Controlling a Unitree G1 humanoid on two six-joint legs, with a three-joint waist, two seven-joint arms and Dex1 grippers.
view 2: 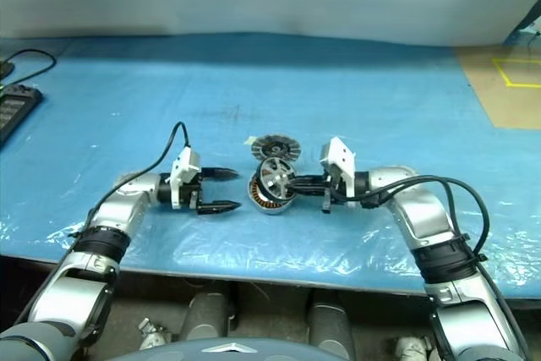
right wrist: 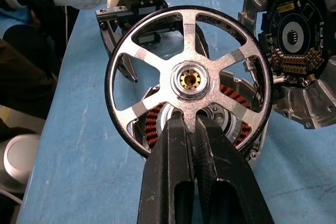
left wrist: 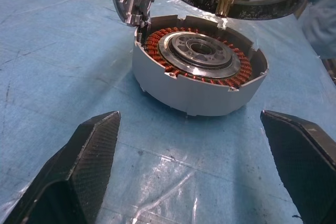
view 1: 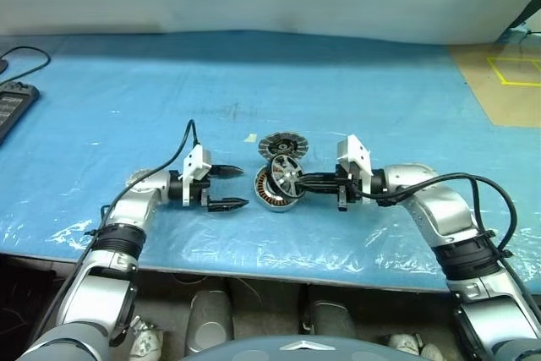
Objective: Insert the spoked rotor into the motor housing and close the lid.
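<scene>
Spoked rotor is pinched by one silvery spoke in the right hand, held on edge just above the motor housing on the blue tabletop. Left hand is spread. Rotor judged rigid, fairly heavy, slick metal; black rim, brass hub. Finned lid leans beside housing.

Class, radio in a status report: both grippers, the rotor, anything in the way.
Left gripper open, empty. Right gripper shut on black-rimmed spoked rotor, held over grey copper-wound motor housing. Finned silver-grey lid leaning against housing's far rim.
</scene>
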